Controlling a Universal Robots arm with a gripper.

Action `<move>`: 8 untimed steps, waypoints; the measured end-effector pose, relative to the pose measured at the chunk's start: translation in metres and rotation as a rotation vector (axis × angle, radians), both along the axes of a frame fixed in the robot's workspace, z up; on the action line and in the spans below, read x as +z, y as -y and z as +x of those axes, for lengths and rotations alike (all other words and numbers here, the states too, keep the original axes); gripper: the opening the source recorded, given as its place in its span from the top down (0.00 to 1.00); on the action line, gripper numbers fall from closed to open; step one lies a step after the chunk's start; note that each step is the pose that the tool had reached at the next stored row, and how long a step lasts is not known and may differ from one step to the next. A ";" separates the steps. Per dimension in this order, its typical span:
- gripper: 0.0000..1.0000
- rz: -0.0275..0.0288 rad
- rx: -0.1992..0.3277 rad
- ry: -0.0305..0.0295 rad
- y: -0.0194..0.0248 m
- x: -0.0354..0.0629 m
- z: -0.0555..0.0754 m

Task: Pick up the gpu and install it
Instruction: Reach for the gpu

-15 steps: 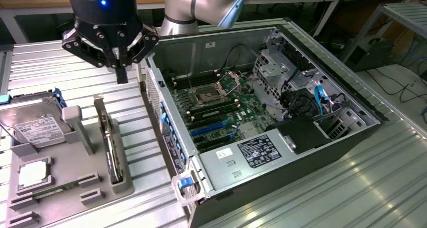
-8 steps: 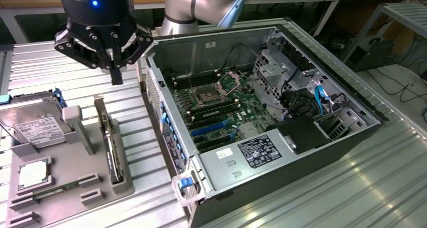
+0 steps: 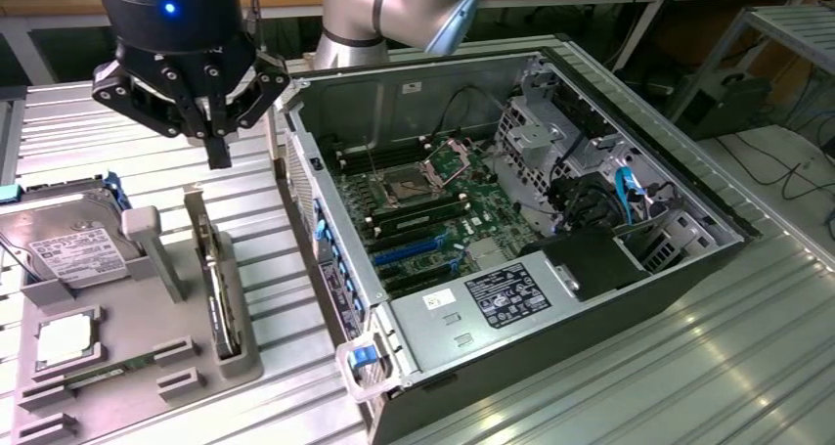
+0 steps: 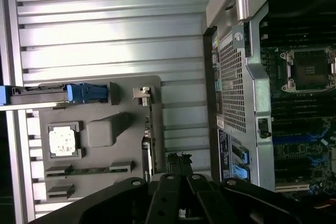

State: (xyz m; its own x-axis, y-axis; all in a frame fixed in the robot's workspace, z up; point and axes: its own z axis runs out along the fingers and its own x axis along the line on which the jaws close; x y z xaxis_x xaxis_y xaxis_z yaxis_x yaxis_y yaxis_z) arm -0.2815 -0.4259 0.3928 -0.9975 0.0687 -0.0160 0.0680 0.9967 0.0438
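The gpu (image 3: 217, 274) stands on its edge in a slot of the grey parts holder (image 3: 170, 352), at the exterior view's left beside the open computer case (image 3: 391, 103). It is a thin dark card with a silvery edge. My gripper (image 3: 218, 154) hangs above the far end of the card, clear of it, with its fingers shut together and nothing between them. In the wrist view the gpu (image 4: 148, 129) shows edge-on just ahead of my gripper (image 4: 178, 162). The motherboard (image 3: 431, 215) lies bare inside the case, with blue expansion slots (image 3: 405, 254) near its front.
A silver hard drive (image 3: 72, 249) with a white label, a processor chip (image 3: 65, 339) and a narrow memory stick (image 3: 98, 375) also sit in the holder. The case's metal wall (image 3: 307, 171) rises close beside the holder. Ribbed metal table (image 3: 730, 367) surrounds everything.
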 end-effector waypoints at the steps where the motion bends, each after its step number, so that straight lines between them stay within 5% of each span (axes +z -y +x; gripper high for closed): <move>1: 0.89 0.0000 0.000 -0.0001 0.0006 0.0000 -0.001; 8: 0.89 -0.0001 0.004 -0.0001 0.0051 0.0001 -0.012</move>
